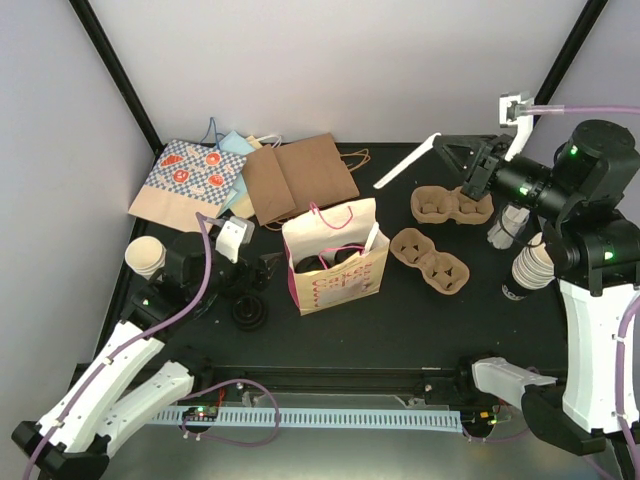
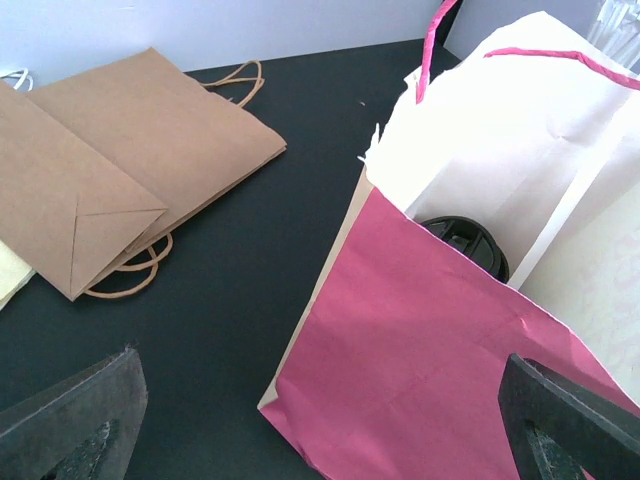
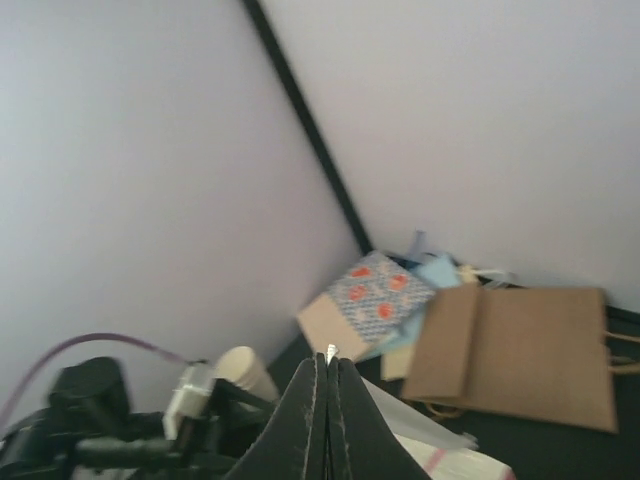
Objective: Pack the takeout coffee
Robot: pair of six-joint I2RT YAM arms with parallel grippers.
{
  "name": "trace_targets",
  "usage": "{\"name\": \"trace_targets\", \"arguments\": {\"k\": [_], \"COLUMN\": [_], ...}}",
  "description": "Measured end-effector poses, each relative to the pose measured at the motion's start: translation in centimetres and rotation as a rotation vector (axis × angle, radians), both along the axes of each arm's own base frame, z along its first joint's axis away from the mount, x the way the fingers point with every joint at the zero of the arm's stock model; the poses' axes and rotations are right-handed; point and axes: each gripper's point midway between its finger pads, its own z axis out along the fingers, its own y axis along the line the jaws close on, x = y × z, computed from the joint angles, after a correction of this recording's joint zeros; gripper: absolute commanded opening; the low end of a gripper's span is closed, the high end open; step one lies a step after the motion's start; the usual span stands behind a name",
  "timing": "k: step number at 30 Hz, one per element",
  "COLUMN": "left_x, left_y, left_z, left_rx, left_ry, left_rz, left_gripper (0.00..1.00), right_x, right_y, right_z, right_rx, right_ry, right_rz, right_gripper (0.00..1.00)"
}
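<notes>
No text can be read for certain. The cream front of the standing paper bag (image 1: 335,285) carries pink lettering in a few lines, too small and blurred in the top view to spell out. The flat patterned bag (image 1: 190,172) shows red round marks, with no legible words. The takeout coffee (image 2: 465,243) has raised moulding on its black lid, which is also unreadable.

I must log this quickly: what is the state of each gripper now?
Left gripper: open, holding nothing.
Right gripper: shut, holding a thin white item.
</notes>
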Motion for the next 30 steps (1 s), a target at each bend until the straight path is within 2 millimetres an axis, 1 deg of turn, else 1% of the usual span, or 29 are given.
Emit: {"name": "trace_targets", "arguments": {"k": [3,6,8,13,16,19,23,28,30], "left_x": [0.0,0.0,-0.1,-0.1,-0.1,-0.1,-0.1,-0.1,-0.1], "left_y": [0.0,0.0,0.0,0.0,0.0,0.0,0.0,0.0,0.0], "left_z": [0.0,-0.2,-0.3,-0.4,-0.3,-0.4,-0.4,-0.4,-0.4], "left_rx": [0.000,0.002,0.002,0.003,0.002,0.003,0.003,0.003,0.003], "left_ry": [0.000,0.003,0.004,0.005,0.004,0.005,0.005,0.005,0.005], "left_rz": [0.000,0.000,0.000,0.000,0.000,0.000,0.000,0.000,0.000], "left_gripper": [0.99,0.99,0.99,0.99,0.99,0.99,0.99,0.99,0.99], "right_x": [-1.5,-2.4,-2.6,-2.5,-2.5,-3.0,-3.7,-3.9,-3.9], "right_y": [1.2,1.6,1.9,2.7,3.4,4.0,4.7,5.2,5.1], "right_z": [1.4,1.5,0.7,-3.2,-4.6,-5.2,-5.3,-5.5,-5.1], "right_rx": [0.051,0.060,0.059,0.047,0.041,0.040,0.036,0.029,0.027], "right_ry": [-0.025,-0.026,-0.006,0.097,0.135,0.145,0.144,0.147,0.139], "right_rz": [0.106,0.154,0.174,0.210,0.236,0.264,0.298,0.308,0.305], "right_gripper": [0.01,0.01,0.01,0.01,0.01,0.01,0.01,0.01,0.01]}}
